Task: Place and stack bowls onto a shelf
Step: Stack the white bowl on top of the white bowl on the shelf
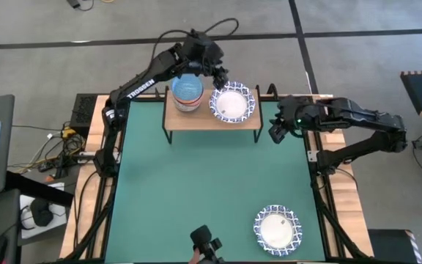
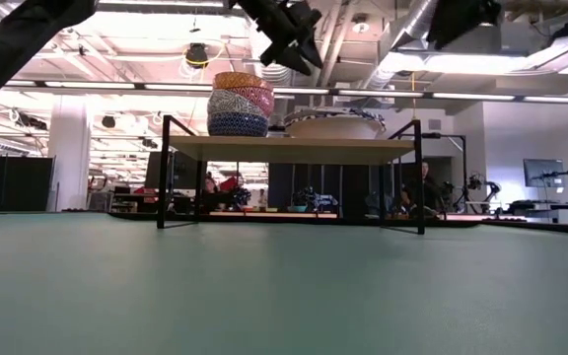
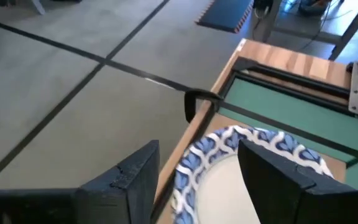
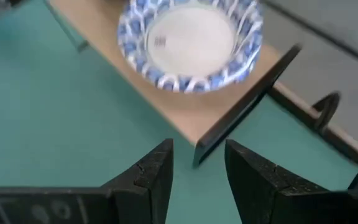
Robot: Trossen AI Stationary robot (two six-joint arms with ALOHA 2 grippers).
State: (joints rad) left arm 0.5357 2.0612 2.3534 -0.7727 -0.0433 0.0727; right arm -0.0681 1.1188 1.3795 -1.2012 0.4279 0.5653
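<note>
The shelf (image 1: 196,117) stands at the far edge of the green mat on thin black legs. On its left half sits a stack of small bowls (image 1: 187,92) (image 2: 240,104). A wide white bowl with a blue rim (image 1: 233,103) (image 2: 333,122) sits on its right half. A second white bowl (image 1: 277,227) lies on the mat near the near right corner. My left gripper (image 1: 220,79) (image 2: 299,54) (image 3: 197,149) is open and hangs above the far rim of the shelf's white bowl (image 3: 194,158), clear of it. My right gripper (image 1: 275,133) (image 4: 197,149) is open, just off the shelf's right end.
The shelf's black end leg (image 4: 241,121) lies right in front of my right gripper. A black device (image 1: 205,242) stands at the mat's near edge. Cables and a box (image 1: 57,147) lie beyond the table's left side. The middle of the green mat (image 1: 211,183) is bare.
</note>
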